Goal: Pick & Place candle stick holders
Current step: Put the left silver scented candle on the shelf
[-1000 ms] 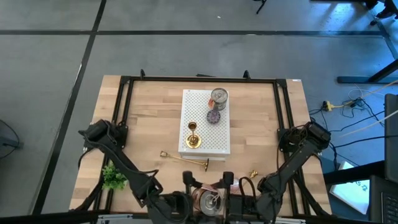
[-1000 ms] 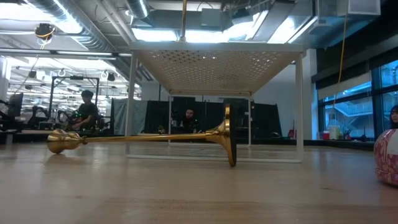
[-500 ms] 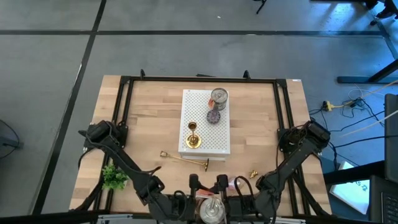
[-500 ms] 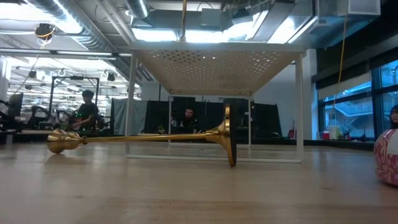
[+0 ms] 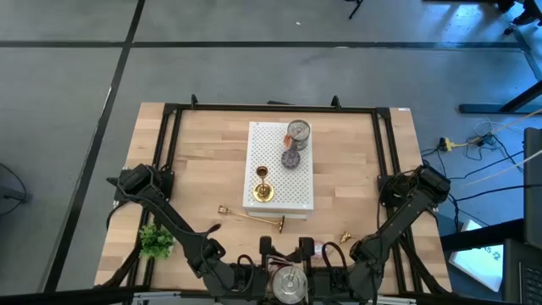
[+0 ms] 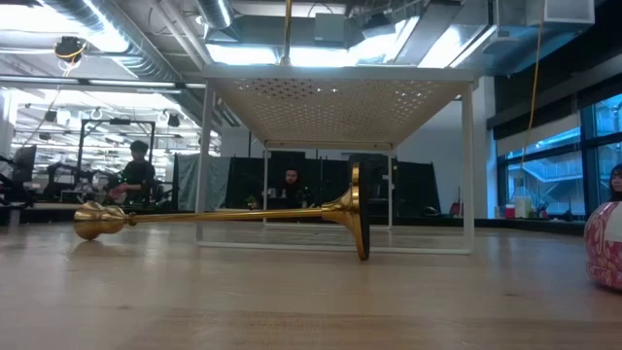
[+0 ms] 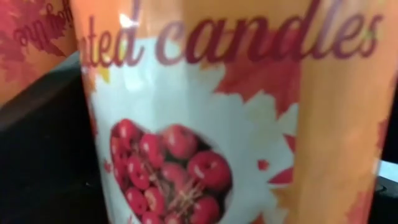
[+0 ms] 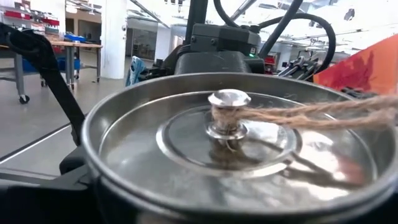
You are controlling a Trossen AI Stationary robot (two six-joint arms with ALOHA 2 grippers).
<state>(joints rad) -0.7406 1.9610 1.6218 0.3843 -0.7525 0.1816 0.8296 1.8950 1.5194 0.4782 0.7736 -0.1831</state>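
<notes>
Watching holders: I see one gold candle stick holder [image 5: 264,184] upright on the white perforated riser [image 5: 301,199], near edge.
Long holder: lying on its side on the wooden table [image 5: 203,161], just nearer than the riser [image 6: 340,97]; long fallen holder [image 5: 251,217] [image 6: 224,216] has its base to the right.
Small holder: a third, tiny gold piece [image 5: 345,236] lies near right.
Candle tin: a silver-lidded tin [image 5: 289,284] [image 8: 230,149] sits at the near edge between both grippers.
Left gripper [image 5: 264,269]: fingers spread wide beside the tin.
Right gripper [image 5: 315,269]: fingers wide beside the tin; I cannot tell contact.
</notes>
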